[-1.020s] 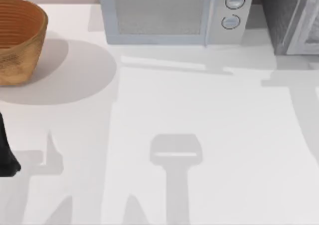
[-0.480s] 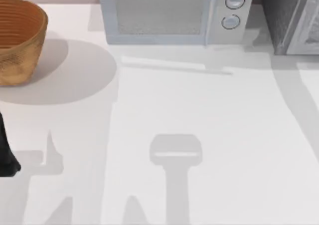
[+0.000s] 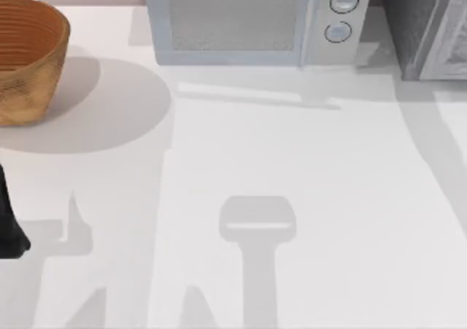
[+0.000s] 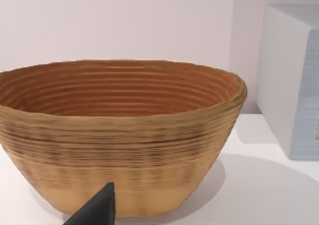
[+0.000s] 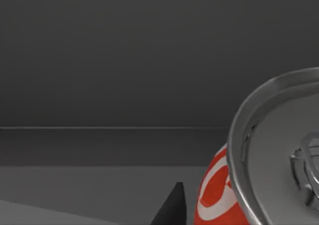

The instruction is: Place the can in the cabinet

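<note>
The silver-topped red-and-white can is seen close against a dark grey cabinet interior. The right tool's state cannot be told. The left tool, state likewise undetermined, is parked near the woven brown basket.

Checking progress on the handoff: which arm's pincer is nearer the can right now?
Right. The can sits right up against the right wrist camera, against a dark grey interior. The left arm is at the table's left edge, facing the basket.
</note>
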